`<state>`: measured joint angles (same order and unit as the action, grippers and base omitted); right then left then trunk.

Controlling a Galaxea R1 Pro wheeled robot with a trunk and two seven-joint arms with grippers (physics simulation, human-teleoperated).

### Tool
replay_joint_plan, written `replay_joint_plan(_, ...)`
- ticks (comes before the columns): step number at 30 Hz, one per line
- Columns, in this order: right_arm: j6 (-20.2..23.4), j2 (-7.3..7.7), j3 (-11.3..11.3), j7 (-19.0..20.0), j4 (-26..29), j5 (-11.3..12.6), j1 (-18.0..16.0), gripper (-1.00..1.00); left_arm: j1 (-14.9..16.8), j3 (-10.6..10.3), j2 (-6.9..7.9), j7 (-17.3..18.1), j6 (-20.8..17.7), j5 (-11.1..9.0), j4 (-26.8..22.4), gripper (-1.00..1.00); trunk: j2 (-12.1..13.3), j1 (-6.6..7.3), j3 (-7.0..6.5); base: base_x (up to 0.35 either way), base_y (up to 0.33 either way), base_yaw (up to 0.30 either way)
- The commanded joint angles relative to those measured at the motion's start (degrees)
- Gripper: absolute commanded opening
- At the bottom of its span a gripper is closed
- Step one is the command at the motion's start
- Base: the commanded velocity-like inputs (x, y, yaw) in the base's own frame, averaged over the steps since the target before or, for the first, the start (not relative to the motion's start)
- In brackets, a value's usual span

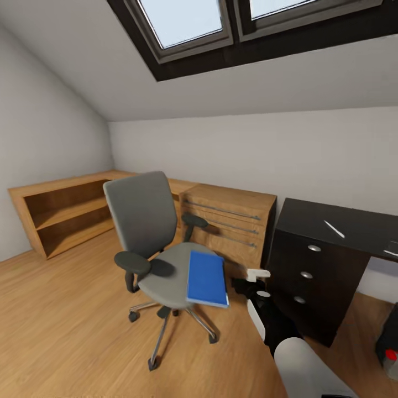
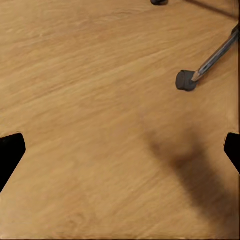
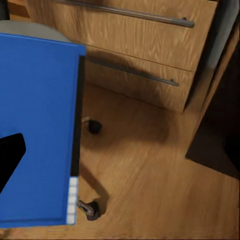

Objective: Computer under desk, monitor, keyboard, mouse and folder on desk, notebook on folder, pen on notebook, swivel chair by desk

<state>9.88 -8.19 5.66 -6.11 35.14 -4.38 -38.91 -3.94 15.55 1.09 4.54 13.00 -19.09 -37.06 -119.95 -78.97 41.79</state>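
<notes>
A: Found the folder (image 1: pixel 207 278)?

B: Yes. Lies flat on the seat of the swivel chair (image 1: pixel 145 221), out at the seat's 4 o'clock corner, overhanging the edge a little. Bright blue, plain, rectangular. From the right wrist view (image 3: pixel 37 130), shows a dark spine with a pale strip near one end.

A: And the chair?

B: Grey back and seat, black armrests, chrome legs on dark casters. Stands on the wooden floor (image 2: pixel 90 100), backing onto the wooden drawer chest (image 1: pixel 232 221) at 1 o'clock.

A: Desk?

B: Sits at the chair's 3 o'clock, black (image 1: pixel 309 221), three drawers with round silver knobs. Carries the pen (image 1: pixel 334 229), thin and white, lying slantwise on top.

A: Right gripper?

B: Hovers (image 1: pixel 250 282) just beside the folder at its 3 o'clock, between chair and desk. One black finger (image 3: pixel 9 155) far out to the side over the blue; the other lost against the dark desk. Reads as spread, clamping nothing.

A: Left gripper?

B: Points at bare floor (image 2: pixel 120 150), fingertips wide apart, nothing between. Near one chair caster (image 2: pixel 186 80).
</notes>
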Motion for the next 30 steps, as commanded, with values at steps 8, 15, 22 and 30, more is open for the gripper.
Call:
replay_joint_plan(8, 0.31, -0.09, 0.25, 0.04, 0.08, -0.46, -0.02, 1.0, -0.01, 0.1, -0.03, 0.47, 0.0, -0.59, -0.03, 1.0, -0.03, 0.04, 0.08, -0.168, 0.0, -0.061)
replay_joint_plan(15, 0.31, 1.6, 0.41, 4.58, -0.04, 1.19, 0.02, 1.0, -0.01, 0.14, 0.0, 0.52, 0.0, -0.6, -0.03, 1.0, -0.03, 0.04, 0.08, -0.018, 0.0, -0.004)
replay_joint_plan(22, 0.41, 4.9, 0.47, 10.13, -0.29, 8.01, 0.04, 1.0, -0.01, 0.02, -0.03, 0.36, 0.0, -0.66, -0.03, 1.0, -0.03, 0.04, 0.08, -0.001, 0.0, 0.0)
replay_joint_plan(30, 0.67, 8.21, 0.42, 16.47, -2.7, 19.66, 0.06, 1.0, -0.01, -0.07, -0.03, 0.31, -0.07, -0.68, -0.03, 1.0, -0.03, 0.04, 0.08, 0.0, 0.0, 0.0)
